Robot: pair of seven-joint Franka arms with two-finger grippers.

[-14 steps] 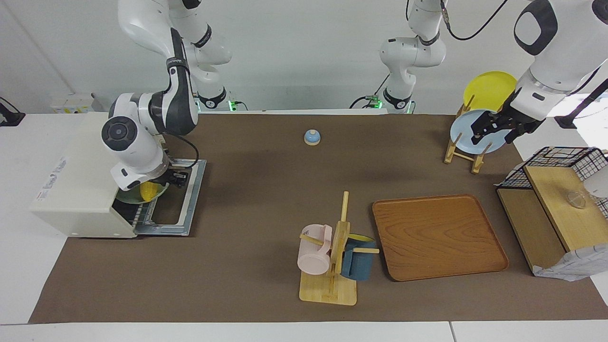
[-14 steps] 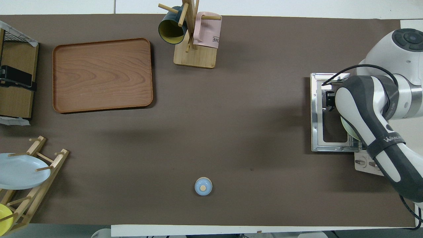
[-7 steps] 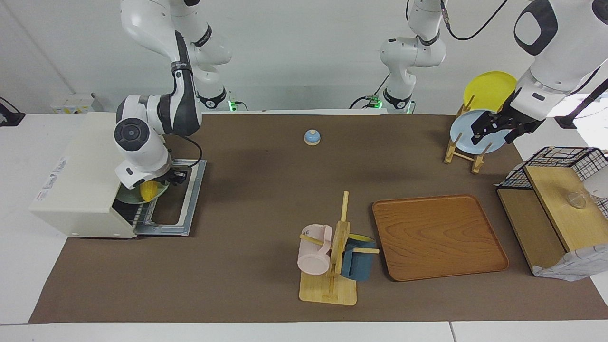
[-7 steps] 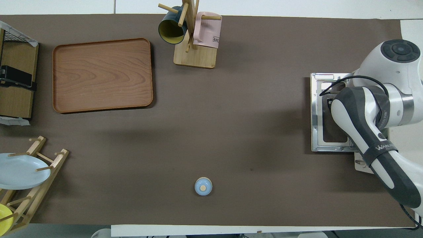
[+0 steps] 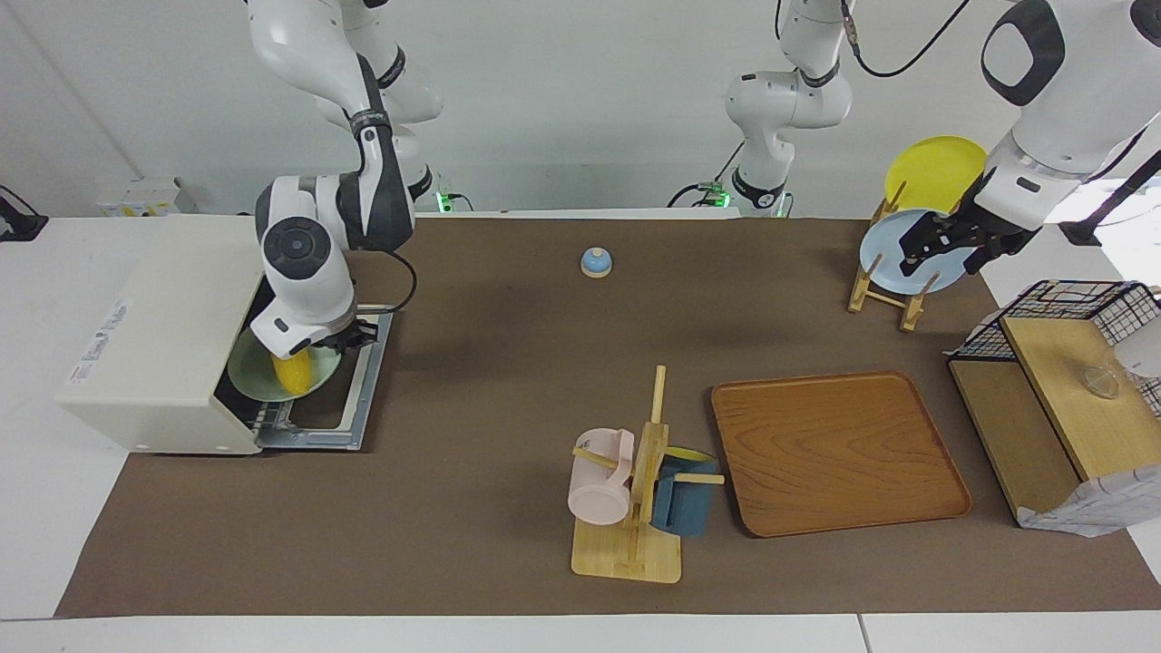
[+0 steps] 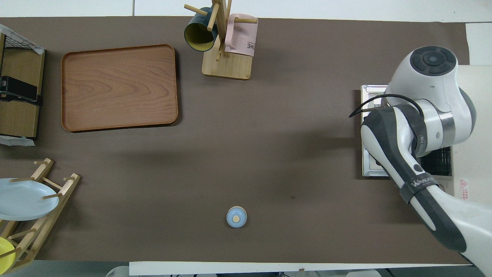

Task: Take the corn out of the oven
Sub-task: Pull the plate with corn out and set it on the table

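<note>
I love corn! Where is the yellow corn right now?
In the facing view, the smooth yellow corn cob lies on a pale green plate at the cream-white toaster oven's open front.

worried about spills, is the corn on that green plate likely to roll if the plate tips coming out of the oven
Probably yes: the corn looks smooth and rounded, lying loose on a shallow green plate. Its taper would likely curve the roll. The right hand sits at the plate's edge, so a tilt seems possible.

Yellow corn [image 5: 294, 371] (green plate [image 5: 254, 374]), cream oven [image 5: 159, 336].
</note>
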